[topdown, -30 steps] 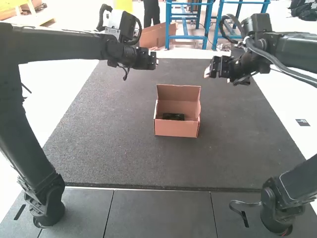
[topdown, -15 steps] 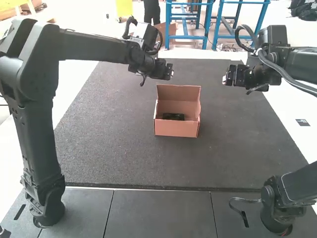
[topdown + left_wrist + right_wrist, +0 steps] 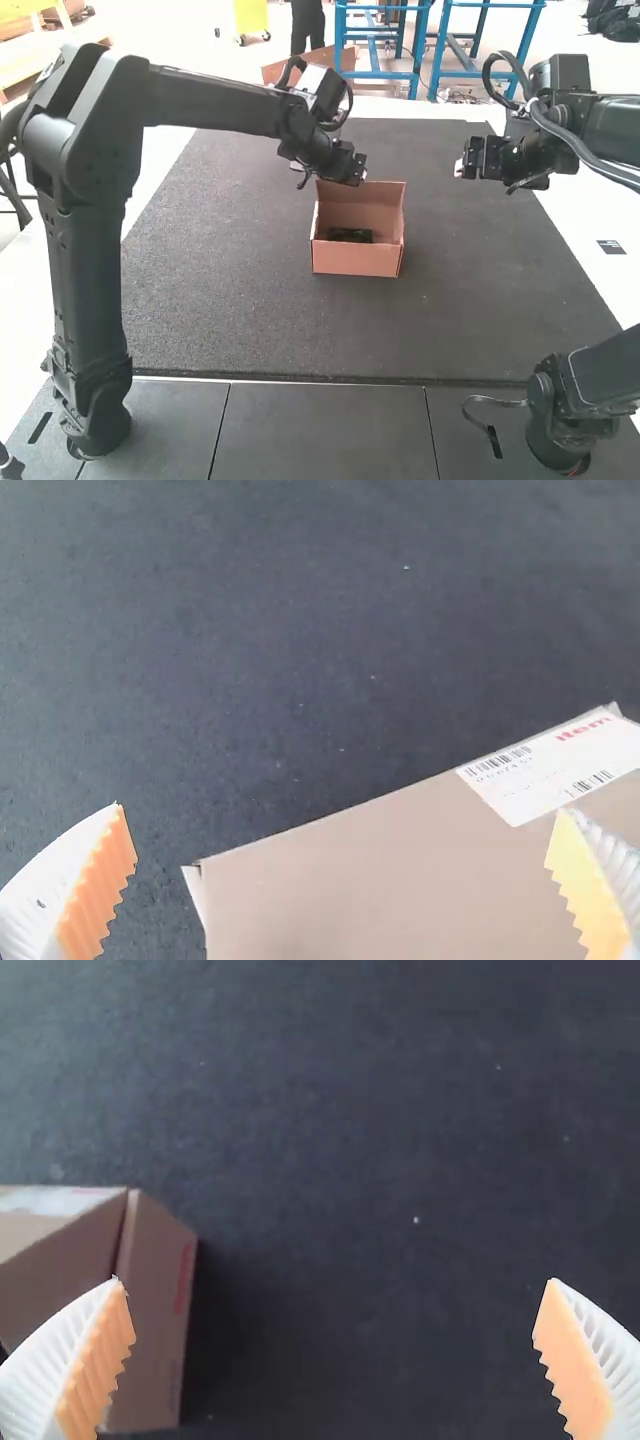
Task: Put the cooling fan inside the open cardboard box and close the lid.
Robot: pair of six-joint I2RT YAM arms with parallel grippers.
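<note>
High view: the fan [image 3: 350, 235] lies inside the open box [image 3: 357, 260]. The left gripper [image 3: 352, 170], fingers spread, hangs at the upright lid [image 3: 378, 192]. The right gripper [image 3: 464, 162], also spread, hovers well apart.

Left arm [image 3: 200, 95] arches from lower left to upper centre, jaws spread wide; right arm [image 3: 590, 110] enters at upper right, jaws likewise apart.

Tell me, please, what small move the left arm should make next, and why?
Probably tip the upright lid down over the cardboard box: the cooling fan already lies inside, and the open left gripper sits at the lid's top edge.
</note>
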